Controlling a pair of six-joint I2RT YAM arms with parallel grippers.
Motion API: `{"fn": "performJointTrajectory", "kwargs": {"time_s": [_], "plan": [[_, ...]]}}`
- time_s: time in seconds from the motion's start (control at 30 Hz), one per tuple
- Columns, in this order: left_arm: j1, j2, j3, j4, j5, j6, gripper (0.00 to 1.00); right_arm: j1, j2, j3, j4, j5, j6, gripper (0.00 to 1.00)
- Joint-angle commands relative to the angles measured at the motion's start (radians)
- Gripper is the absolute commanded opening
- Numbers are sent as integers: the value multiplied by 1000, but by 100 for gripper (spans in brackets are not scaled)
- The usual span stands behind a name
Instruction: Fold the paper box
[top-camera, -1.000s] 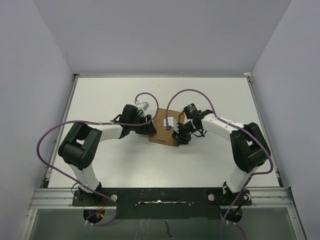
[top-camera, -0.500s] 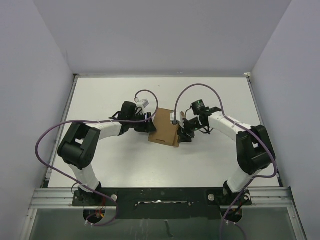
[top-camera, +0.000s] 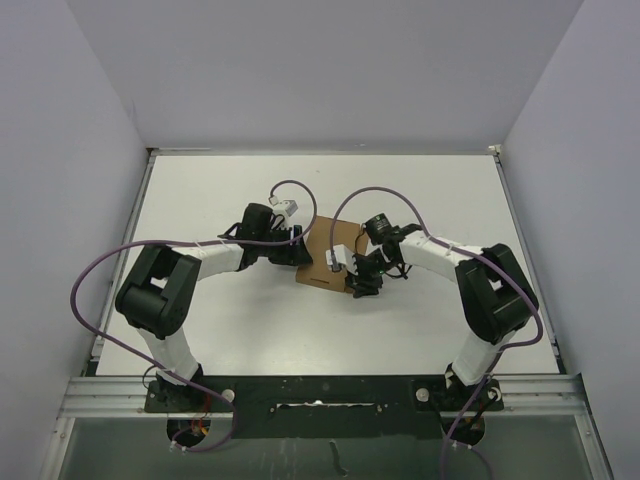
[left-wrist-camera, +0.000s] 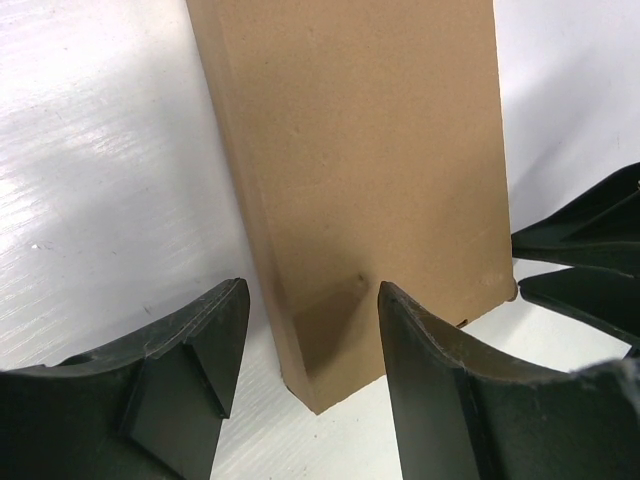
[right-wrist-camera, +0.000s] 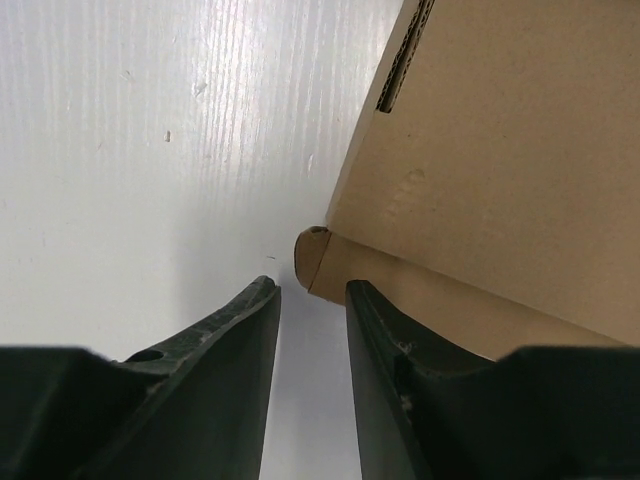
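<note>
left gripper, jaws apart, braces the paper box at 9 o'clock so right gripper, parted, apparently empty, can tuck its 4 o'clock corner.

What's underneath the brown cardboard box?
Only the white table shows around the paper box. The patch right beneath it is covered, so nobody can see it.

The right gripper swung out from the paper box; now it is back at the box's right near corner
</note>
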Motion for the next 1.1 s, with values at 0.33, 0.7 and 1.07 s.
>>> {"fn": "performJointTrajectory", "kwargs": {"time_s": [0.33,0.7,1.07], "plan": [[4,18,39,20,21,17,51,36,15,-6,29,27,-8,20],[3,17,22,35,34,15,47,41,-7,7,49,65,31,0],[-23,-16,-15,37,26,-3,44,58,-26,45,25,72,71,0]]}}
